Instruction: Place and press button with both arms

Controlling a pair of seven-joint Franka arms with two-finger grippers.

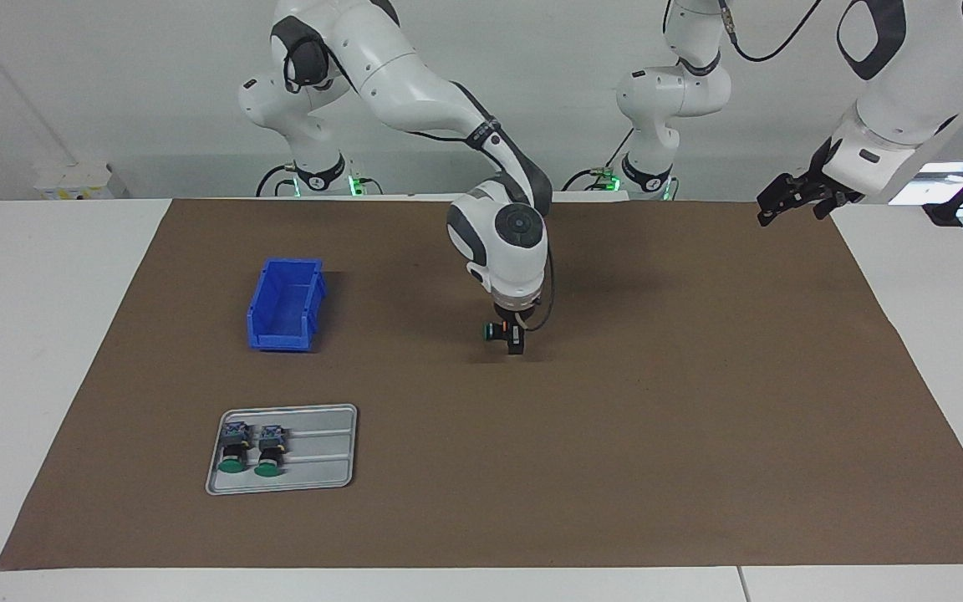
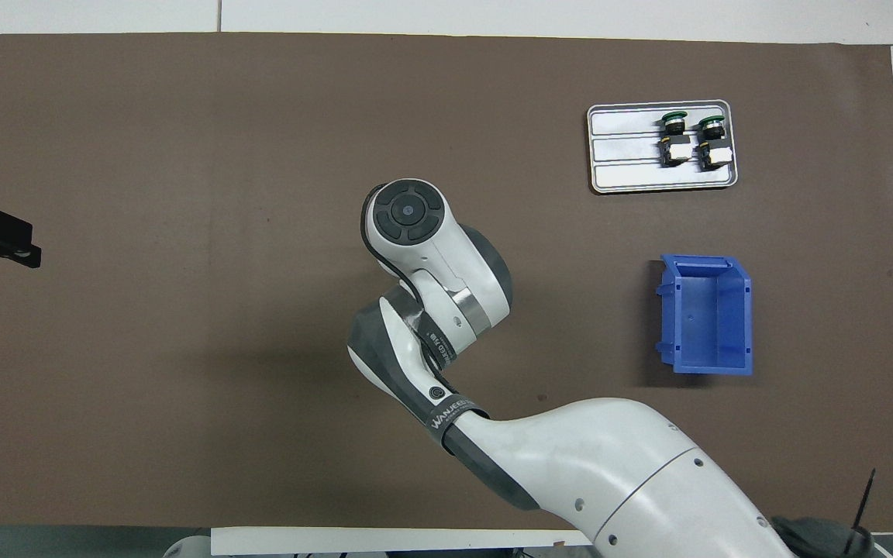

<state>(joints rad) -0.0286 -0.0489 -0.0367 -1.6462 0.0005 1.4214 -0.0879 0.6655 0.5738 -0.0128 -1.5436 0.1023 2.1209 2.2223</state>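
Two sets of fingers are mine. My right fingers hang low over the middle of the table, opening around the button, green cap pointing to three o'clock in the overhead view, toward the blue bin. At twelve o'clock from that bin, two spare buttons lie in the grey tray. My left fingers wait raised over the table's edge at my left arm's end; they are fully open.
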